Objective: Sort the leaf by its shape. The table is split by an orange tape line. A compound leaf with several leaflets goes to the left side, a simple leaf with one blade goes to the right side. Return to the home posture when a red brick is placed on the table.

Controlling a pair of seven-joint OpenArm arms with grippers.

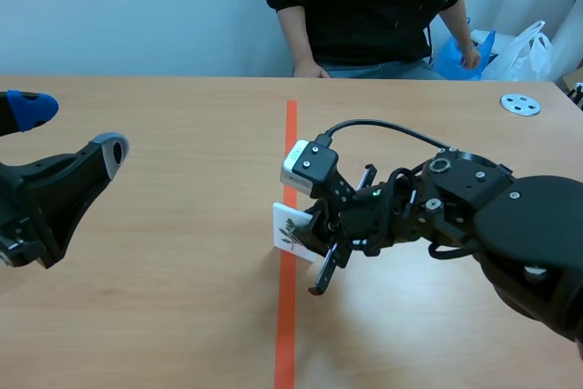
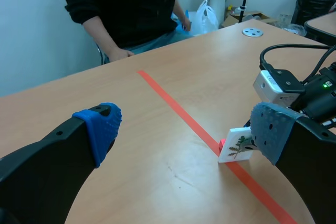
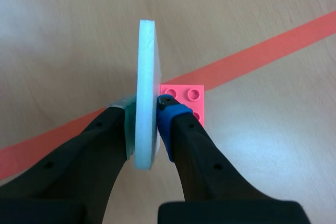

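A white card (image 1: 290, 228) stands upright on a small red brick base (image 3: 189, 98), right on the orange tape line (image 1: 290, 134). Its face shows a green sprig with several small leaflets (image 2: 240, 144). My right gripper (image 3: 144, 124) is shut on the card (image 3: 145, 93), one pad pressed on each face. The right arm comes in low from the right, its wrist camera (image 1: 308, 164) above the card. My left gripper (image 1: 68, 129) hangs open over the table's left side, well away from the card, with nothing between its fingers (image 2: 100, 129).
A person in a dark top (image 1: 369, 6) sits across the table, one hand (image 1: 310, 68) at the far edge. A grey disc (image 1: 520, 104) lies at the far right. Plastic bags (image 1: 524, 47) sit behind the table.
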